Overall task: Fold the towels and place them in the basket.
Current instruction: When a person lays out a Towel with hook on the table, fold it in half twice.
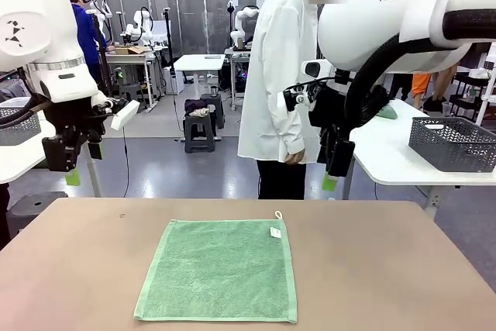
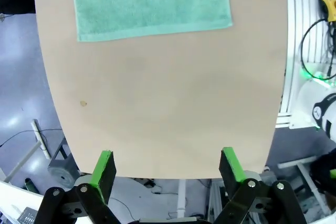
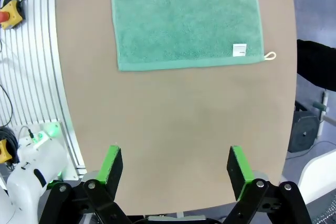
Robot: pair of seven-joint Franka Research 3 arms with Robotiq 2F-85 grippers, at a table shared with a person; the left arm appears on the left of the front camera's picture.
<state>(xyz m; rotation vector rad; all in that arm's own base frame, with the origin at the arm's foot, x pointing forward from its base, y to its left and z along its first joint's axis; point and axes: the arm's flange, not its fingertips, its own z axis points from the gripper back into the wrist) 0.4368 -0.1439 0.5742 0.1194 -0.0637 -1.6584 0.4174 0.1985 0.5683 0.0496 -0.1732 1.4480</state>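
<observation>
A: L claw [image 2: 167, 167], status?
B: Jaws wide apart. Nothing between the green pads [image 2: 103, 169], no contact w/ anything. It hangs in the air over the table edge, well apart from the towel.
A: R claw [image 3: 172, 167]?
B: Likewise spread wide, empty, touching nothing. Also up in the air by a table edge, towel well ahead of its fingers.
A: Table [image 1: 387, 269]?
B: Tan top, plain.
A: Person?
B: Person in white coat [image 1: 275, 75] stands beyond the far edge, hand [image 1: 294, 158] down at the side, off the table.
A: Task item, location & cond.?
B: Mint green towel [image 1: 221, 269], terry, lying flat & fully unfolded at mid-table, slightly toward the far edge. Approx. square, edges straight. Neither claw touches it.
A: Basket?
B: Dark mesh basket [image 1: 453, 143] sits on a white side table [image 1: 387, 156] at the R, well apart from the towel. Contents: can't tell.
A: Small details?
B: White tag [image 3: 239, 50] at the towel's far R corner. White hanging loop [image 3: 270, 55] pokes out past that corner onto the table. One small dark speck [image 2: 83, 103] on the tabletop, L side.
</observation>
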